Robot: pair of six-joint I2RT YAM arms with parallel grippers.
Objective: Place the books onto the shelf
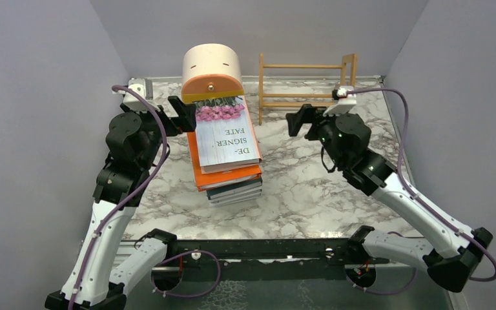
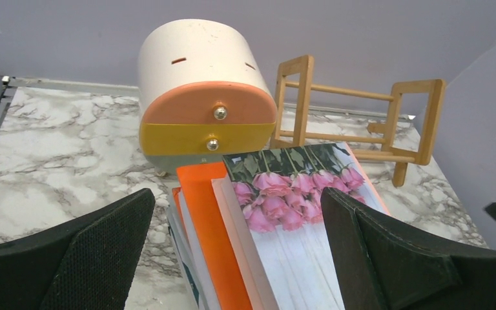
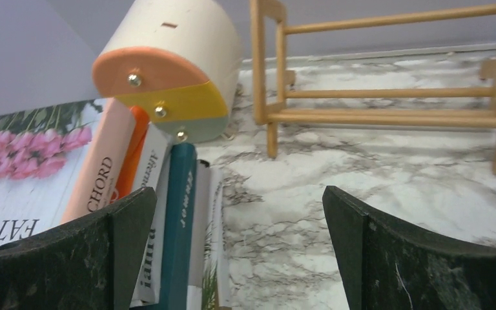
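Observation:
A stack of books (image 1: 227, 152) lies flat on the marble table, left of centre. The top book (image 2: 310, 248) has a white cover with pink roses, and an orange book (image 2: 210, 219) lies under it. Spines show in the right wrist view, one of them teal (image 3: 179, 213). The shelf (image 1: 303, 66) stands empty at the back, a light-wood rack also in the wrist views (image 2: 302, 97) (image 3: 387, 117). My left gripper (image 1: 184, 115) hovers open at the stack's far left corner (image 2: 237, 197). My right gripper (image 1: 299, 121) is open over bare marble, right of the stack (image 3: 239, 192).
A round cream drawer box (image 1: 212, 68) with orange and yellow drawer fronts (image 2: 208, 119) sits right behind the stack, left of the shelf (image 3: 168, 45). Grey walls close in the table at the back and both sides. Marble table top (image 1: 310, 181) lies between stack and right arm.

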